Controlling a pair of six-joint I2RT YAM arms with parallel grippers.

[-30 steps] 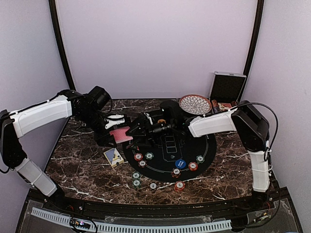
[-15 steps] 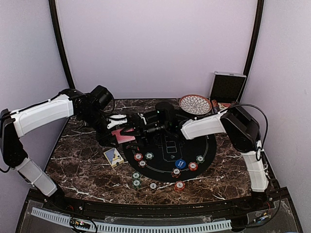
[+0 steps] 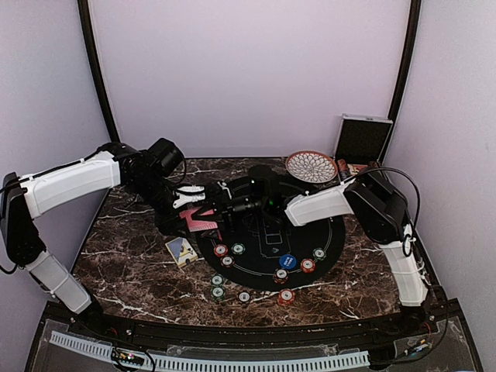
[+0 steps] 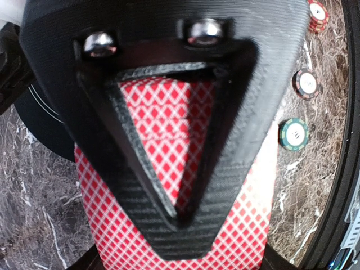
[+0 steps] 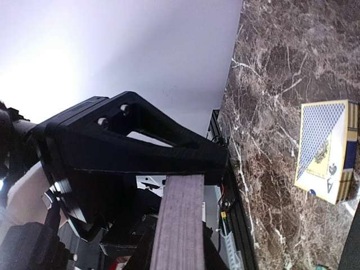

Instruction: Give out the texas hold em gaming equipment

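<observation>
1. Brown marble worktop (image 3: 132, 271) carries poker chips (image 3: 218, 292) near the front, on and off a black mat (image 3: 256, 267).
2. Above the mat's left edge the left claw (image 3: 194, 209) clamps red-backed cards (image 4: 247, 225); the right claw (image 3: 223, 208) meets them, grip unclear.
3. Lilac walls (image 3: 248, 77) enclose it.

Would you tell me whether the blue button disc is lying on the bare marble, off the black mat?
No, the blue button disc lies well within the black mat, not on the marble table.
</observation>
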